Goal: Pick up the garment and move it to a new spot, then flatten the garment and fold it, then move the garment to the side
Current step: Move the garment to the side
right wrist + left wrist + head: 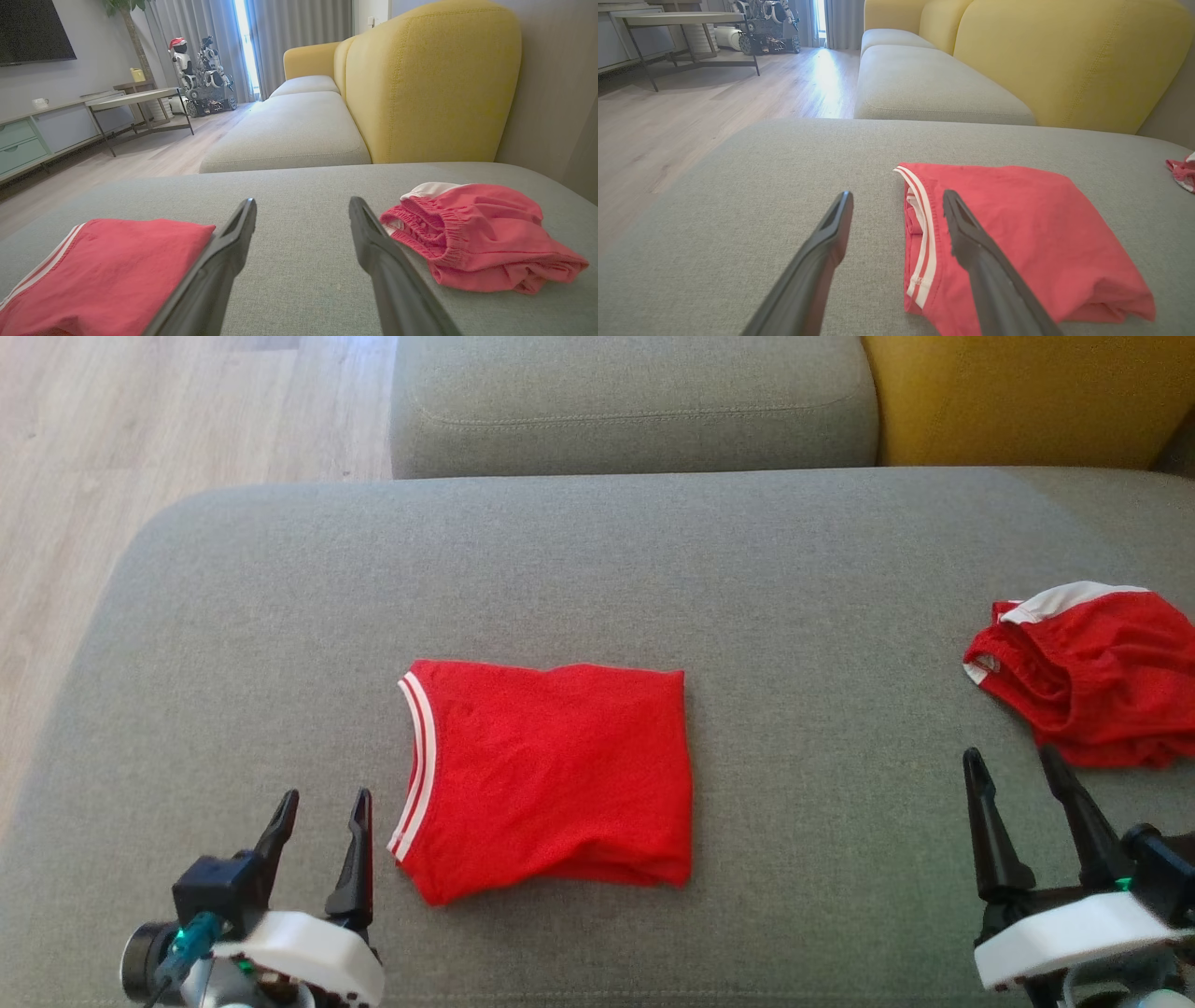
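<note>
The garment (546, 775) is a red top, folded into a neat block, with a white-striped edge (417, 765) turned to the robot's left. It is laid flat in the middle of the grey sofa seat (597, 569). A second red garment (1092, 681) is bunched up well apart from it, at the far right of the seat.

The left gripper (326, 795) is held just beside the striped edge, not touching it. Its fingers (357, 859) are spread wide and nothing is held in them. The right gripper (1011, 753) is near the bunched garment, its fingers are spread wide too, and nothing is held there either.

The folding looks done, so the move to the side is likely what is left.

The cloth looks thin, soft and light. It can be lifted with little force, but it will sag and the fold can fall open if only the top layer is pinched. All the layers should be taken together at the striped edge, and the far edge could be taken by the other gripper, so the block is kept flat.
</note>
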Tool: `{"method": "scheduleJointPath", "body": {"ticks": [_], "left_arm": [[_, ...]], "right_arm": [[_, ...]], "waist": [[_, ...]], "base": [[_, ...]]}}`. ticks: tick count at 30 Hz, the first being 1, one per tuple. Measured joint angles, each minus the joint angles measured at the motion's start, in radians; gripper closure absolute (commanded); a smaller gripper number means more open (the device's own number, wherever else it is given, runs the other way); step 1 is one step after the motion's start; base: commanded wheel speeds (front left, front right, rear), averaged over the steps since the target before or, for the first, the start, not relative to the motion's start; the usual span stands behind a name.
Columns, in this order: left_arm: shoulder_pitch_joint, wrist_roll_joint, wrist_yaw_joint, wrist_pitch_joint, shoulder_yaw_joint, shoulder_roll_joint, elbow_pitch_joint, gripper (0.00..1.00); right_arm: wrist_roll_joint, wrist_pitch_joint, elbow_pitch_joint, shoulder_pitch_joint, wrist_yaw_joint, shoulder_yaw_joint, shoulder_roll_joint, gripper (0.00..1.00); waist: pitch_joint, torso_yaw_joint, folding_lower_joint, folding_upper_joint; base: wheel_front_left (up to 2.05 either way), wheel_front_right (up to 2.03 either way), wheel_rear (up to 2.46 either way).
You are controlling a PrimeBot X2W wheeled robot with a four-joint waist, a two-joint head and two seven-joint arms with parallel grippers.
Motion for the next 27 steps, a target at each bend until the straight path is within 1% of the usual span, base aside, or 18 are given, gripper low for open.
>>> {"method": "scheduleJointPath", "body": {"ticks": [9,14,17,21,27], "left_arm": [[0.000,0.000,0.001,-0.001,-0.004,0.006,-0.010,0.00],[-0.007,0.000,0.001,-0.002,-0.017,0.007,-0.019,0.00],[-0.027,0.000,0.001,-0.009,-0.029,0.007,-0.026,0.00],[-0.082,0.002,-0.001,-0.020,-0.040,0.006,-0.028,0.00],[-0.183,0.010,-0.025,-0.049,-0.074,-0.015,-0.011,0.00]], "right_arm": [[0.000,0.000,0.000,0.000,0.000,-0.003,0.000,0.00],[0.000,0.000,0.012,0.002,0.000,-0.016,0.000,0.00],[0.000,0.018,0.030,0.001,0.000,-0.013,-0.002,0.00],[-0.007,0.044,0.078,-0.024,0.000,0.028,-0.012,0.00],[0.005,0.080,0.207,-0.165,0.000,0.128,-0.026,0.00]], "waist": [[0.002,0.006,0.0000,0.0000],[0.006,0.031,0.0000,-0.0001],[0.015,0.056,0.0000,-0.0001],[0.046,0.097,0.0000,-0.0001],[0.108,0.176,0.0000,-0.0001]], "base": [[0.00,0.00,0.00],[0.00,0.00,0.00],[0.00,0.00,0.00],[0.00,0.00,0.00],[0.00,0.00,0.00]]}}
